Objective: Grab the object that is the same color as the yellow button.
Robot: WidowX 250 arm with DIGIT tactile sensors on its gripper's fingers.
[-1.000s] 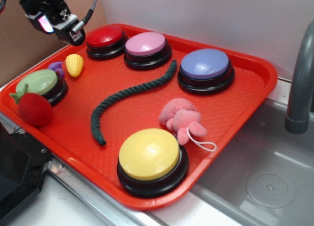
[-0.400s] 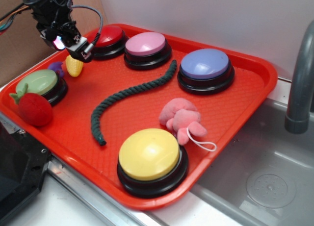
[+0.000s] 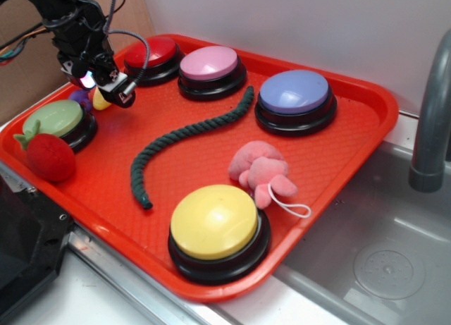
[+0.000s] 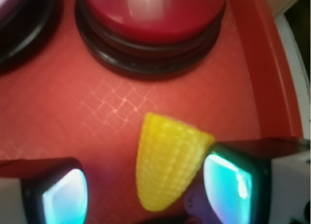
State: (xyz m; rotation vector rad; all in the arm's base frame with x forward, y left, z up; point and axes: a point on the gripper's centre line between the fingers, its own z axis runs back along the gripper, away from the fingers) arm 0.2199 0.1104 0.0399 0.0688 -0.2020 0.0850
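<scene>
Gripper [image 3: 99, 85] sits low at upper left of tray [image 3: 352, 149], jaws open, pads [image 4: 63, 197] either side of corn [image 4: 167, 165] in wrist view. Corn lies on tray btwn them, just beside right pad, not clamped; red button [image 4: 150, 20] above it. Ext view: corn [image 3: 99, 99] mostly hidden by gripper, purple toy [image 3: 79, 96] beside it. Yellow button [image 3: 213, 221] bottom center, well apart.
</scene>
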